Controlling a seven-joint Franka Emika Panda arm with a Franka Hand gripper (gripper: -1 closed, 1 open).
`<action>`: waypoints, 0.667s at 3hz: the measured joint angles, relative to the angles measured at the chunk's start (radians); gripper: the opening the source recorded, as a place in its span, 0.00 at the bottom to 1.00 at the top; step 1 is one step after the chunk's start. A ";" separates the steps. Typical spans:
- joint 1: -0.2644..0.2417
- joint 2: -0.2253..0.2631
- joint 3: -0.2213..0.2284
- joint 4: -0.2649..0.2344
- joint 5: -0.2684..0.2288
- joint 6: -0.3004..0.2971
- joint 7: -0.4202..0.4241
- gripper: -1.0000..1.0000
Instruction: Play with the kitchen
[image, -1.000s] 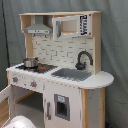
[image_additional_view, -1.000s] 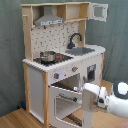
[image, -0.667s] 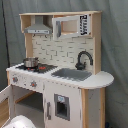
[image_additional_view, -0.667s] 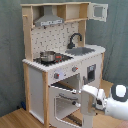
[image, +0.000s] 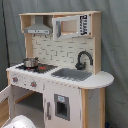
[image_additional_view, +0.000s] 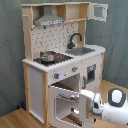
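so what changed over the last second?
The arm has shifted slightly toward the second exterior view's left, closing in on the open oven door. Nothing was taken hold of or let go. The kitchen, pot and faucet stayed put.

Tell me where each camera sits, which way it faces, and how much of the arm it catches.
First exterior view: off the kitchen sink-end corner, facing its front; only a white piece of the arm at bottom.
Second exterior view: off the stove-end corner, facing the open oven door; the arm's wrist reaches in from the second exterior view's right.
Shared: pot, faucet, hood.
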 joint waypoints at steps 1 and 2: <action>-0.001 0.000 0.053 0.000 0.000 -0.021 0.104 1.00; 0.000 0.002 0.102 0.000 0.001 -0.051 0.202 1.00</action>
